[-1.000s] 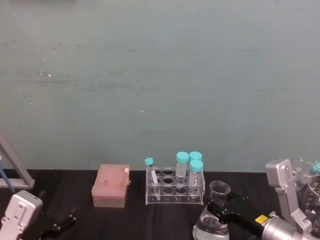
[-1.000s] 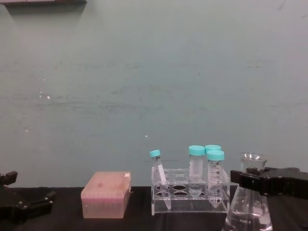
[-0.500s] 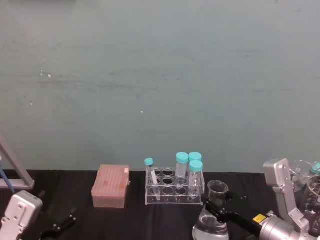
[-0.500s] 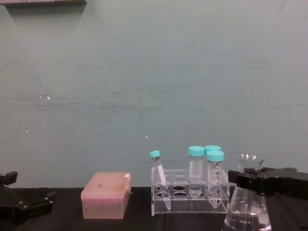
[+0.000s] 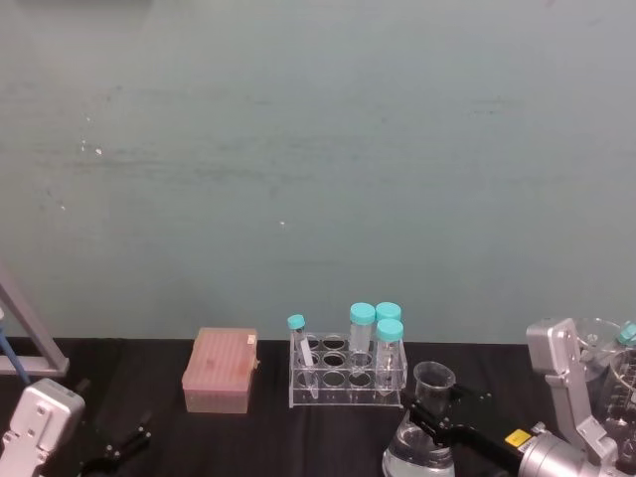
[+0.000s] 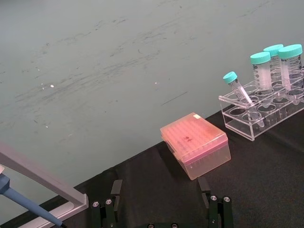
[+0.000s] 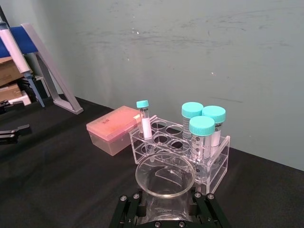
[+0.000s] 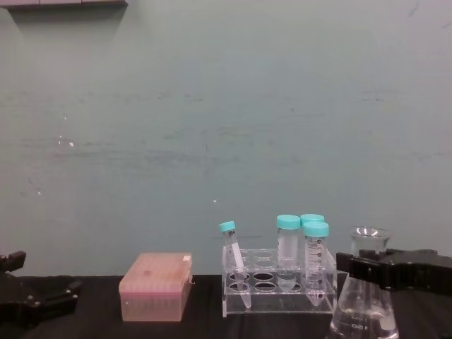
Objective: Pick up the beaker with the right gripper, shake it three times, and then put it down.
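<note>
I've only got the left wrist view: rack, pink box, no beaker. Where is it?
Observer: The beaker is right of the rack and nearer the robot, far from the left pincer.
Operator: Has the right pincer got it?
Observer: Yes. The right pincer is closed on its neck, just under the rim.
Operator: Tilted?
Observer: No, it's upright in the chest view. Its base is cut off there, so I can't tell whether it's lifted.
</note>
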